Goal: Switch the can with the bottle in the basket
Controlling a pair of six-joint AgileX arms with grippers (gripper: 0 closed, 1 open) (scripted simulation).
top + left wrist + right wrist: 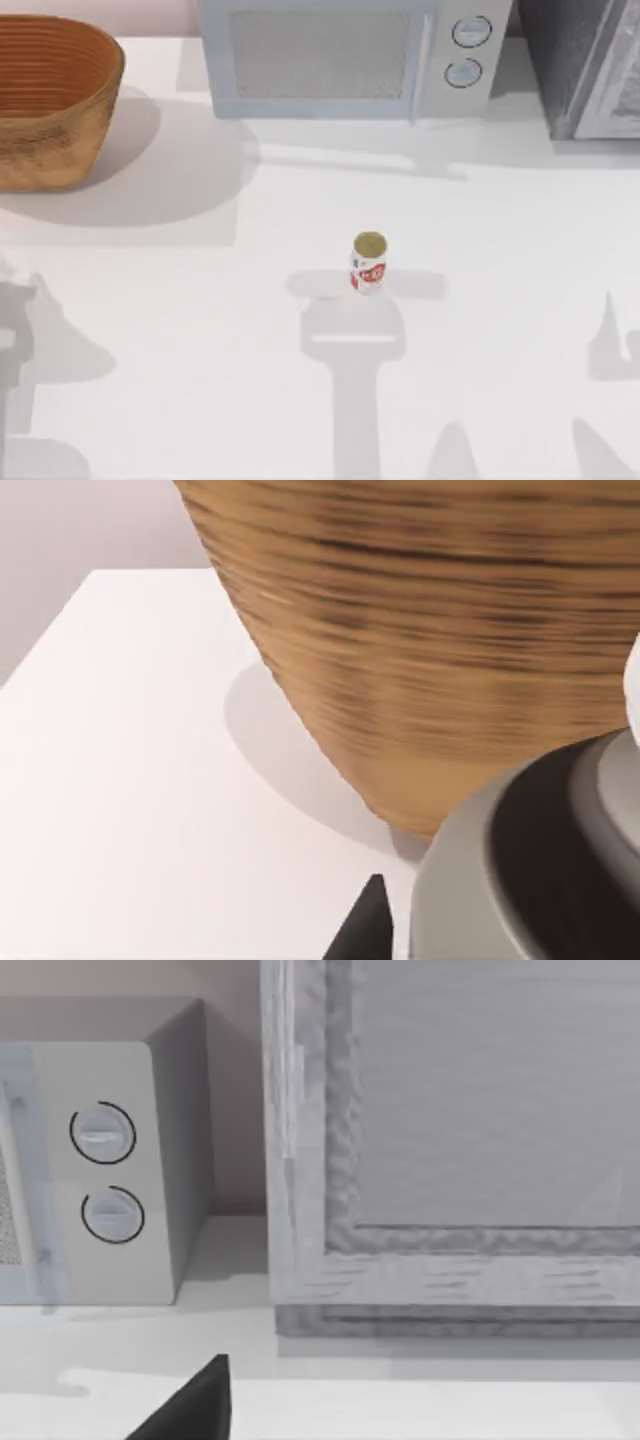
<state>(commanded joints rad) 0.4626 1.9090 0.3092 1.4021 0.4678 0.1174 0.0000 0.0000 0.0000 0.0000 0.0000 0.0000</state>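
While my right arm sits back at the near side of the table and my left is out by the basket, the stock reads as follows.

Item: can (369, 262). White with red label and dull gold top, upright on the white table (200, 330), near the middle, free of any grip.

Item: basket (50, 100). Orange-brown wicker, ribbed, at the table's far left corner, well apart from the can. The left wrist view has its flaring wall (430, 650) close up, resting on the tabletop. I cannot tell what lies inside it.

Item: microwave (350, 55). Pale grey, two round dials at its right, along the far edge. The right wrist view shows its dial end (105, 1170).

Item: grey framed cabinet (590, 65), far right corner, just beside the microwave.

Item: left gripper. One dark fingertip (365, 925); how far my jaws stand apart, I cannot tell.

Item: right gripper. One dark fingertip (195, 1405); jaw spread likewise not to be told.
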